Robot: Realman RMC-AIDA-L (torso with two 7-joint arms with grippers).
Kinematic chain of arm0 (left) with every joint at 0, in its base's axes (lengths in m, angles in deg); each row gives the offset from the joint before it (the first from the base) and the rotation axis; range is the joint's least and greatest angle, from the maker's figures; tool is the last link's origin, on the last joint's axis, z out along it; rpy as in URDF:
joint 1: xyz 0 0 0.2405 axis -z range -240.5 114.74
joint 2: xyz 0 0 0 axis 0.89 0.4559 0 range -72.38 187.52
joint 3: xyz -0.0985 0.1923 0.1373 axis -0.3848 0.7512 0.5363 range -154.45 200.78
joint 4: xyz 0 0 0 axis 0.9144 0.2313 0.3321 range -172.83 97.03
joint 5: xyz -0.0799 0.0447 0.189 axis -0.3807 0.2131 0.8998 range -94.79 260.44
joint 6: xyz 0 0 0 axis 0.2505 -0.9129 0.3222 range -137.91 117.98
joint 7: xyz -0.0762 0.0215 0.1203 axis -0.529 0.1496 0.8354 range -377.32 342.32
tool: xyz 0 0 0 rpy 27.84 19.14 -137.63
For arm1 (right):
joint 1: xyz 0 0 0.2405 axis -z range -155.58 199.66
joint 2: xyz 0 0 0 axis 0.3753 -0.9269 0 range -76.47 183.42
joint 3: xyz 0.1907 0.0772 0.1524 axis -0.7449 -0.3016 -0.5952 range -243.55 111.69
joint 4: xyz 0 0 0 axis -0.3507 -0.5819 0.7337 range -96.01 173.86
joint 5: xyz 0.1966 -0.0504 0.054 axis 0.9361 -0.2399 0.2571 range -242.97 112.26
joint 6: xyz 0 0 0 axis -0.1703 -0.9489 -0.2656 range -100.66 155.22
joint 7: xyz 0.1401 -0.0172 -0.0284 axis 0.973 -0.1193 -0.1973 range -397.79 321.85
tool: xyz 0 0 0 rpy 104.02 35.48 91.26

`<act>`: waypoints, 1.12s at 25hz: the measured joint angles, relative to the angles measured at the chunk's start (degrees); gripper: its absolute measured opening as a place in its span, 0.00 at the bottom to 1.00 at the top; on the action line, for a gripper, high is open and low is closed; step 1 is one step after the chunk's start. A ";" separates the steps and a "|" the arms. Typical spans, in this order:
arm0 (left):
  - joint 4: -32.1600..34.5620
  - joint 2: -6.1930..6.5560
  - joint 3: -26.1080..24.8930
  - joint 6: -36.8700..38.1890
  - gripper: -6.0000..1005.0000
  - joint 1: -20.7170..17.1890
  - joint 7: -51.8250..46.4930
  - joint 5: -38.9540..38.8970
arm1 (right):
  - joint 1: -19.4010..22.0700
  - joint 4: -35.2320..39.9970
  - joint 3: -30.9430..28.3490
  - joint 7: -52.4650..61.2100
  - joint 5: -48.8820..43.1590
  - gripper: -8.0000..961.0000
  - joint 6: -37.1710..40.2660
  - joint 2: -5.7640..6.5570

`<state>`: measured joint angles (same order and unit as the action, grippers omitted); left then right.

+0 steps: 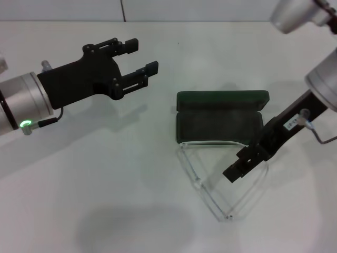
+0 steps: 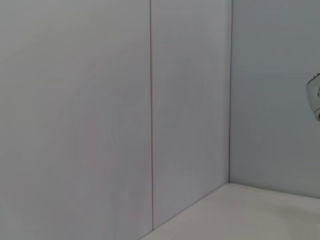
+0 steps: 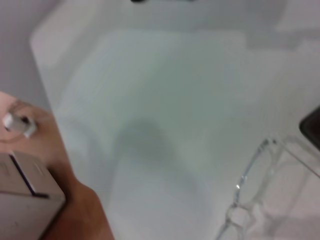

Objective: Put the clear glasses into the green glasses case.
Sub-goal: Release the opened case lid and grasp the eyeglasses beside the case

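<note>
Reaching down over the white table [image 1: 105,200], the right gripper [image 1: 243,164] hovers at the clear glasses [image 1: 221,179], its dark fingers low beside one temple arm; whether its jaws are apart or closed cannot be told from the head view. The glasses lie unfolded just in front of the open green glasses case [image 1: 221,118], the front frame slanting from the case's left corner toward the robot and one arm running along the case's near edge, both arms pointing to the right. The step in hand looks like the pick-up, and the next move would call for a firm hold on the thin frame, then a lift over the case's black-lined tray. The left gripper [image 1: 138,62] hangs well to the left, jaws spread and empty.

From the left wrist, bare wall panels show, with a strip of white table below and a bit of an object at the right edge.

From the right wrist, the clear glasses [image 3: 260,190] appear at one edge, a hinge and arm visible on the table.
</note>
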<state>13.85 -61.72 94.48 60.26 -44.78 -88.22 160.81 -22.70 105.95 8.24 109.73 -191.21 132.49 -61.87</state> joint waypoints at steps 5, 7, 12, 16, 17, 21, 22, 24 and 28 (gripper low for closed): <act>-0.74 0.04 -0.42 -0.47 0.65 1.83 -0.19 2.42 | -2.73 -0.32 5.94 5.76 -1.33 0.76 -2.16 -0.22; -1.22 0.04 -0.73 -0.50 0.65 2.86 -0.87 3.42 | -3.04 -0.63 8.04 7.17 -1.36 0.76 -4.14 -0.30; -1.15 0.12 -0.83 -0.22 0.65 3.52 -1.75 4.11 | -4.59 -4.03 12.34 9.55 -1.41 0.76 -8.71 -0.65; -1.11 0.17 -0.67 -0.11 0.65 3.71 -1.78 4.13 | -6.34 -7.49 14.96 10.43 0.00 0.76 -12.08 -0.85; -1.05 0.21 -0.47 0.29 0.65 3.80 -1.78 4.16 | -6.69 -8.11 15.29 10.54 0.37 0.76 -12.58 -0.85; -0.99 0.21 -0.44 0.78 0.65 3.82 -1.78 4.19 | -8.71 -12.16 17.25 11.11 3.42 0.76 -15.08 -0.84; -0.99 0.21 -0.46 0.79 0.65 3.82 -1.78 4.19 | -9.06 -13.10 17.98 11.16 4.42 0.76 -15.67 -0.85; -0.99 0.21 -0.50 0.80 0.65 3.71 -1.79 4.20 | -9.50 -14.00 19.19 11.51 5.13 0.76 -16.51 -0.84; -0.99 0.20 -0.45 0.87 0.65 3.38 -1.62 4.20 | -9.84 -14.33 21.68 13.61 5.06 0.76 -17.74 -0.84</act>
<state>12.86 -61.52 94.04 61.12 -41.41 -89.84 165.01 -32.54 91.63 29.92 123.35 -186.15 114.75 -62.70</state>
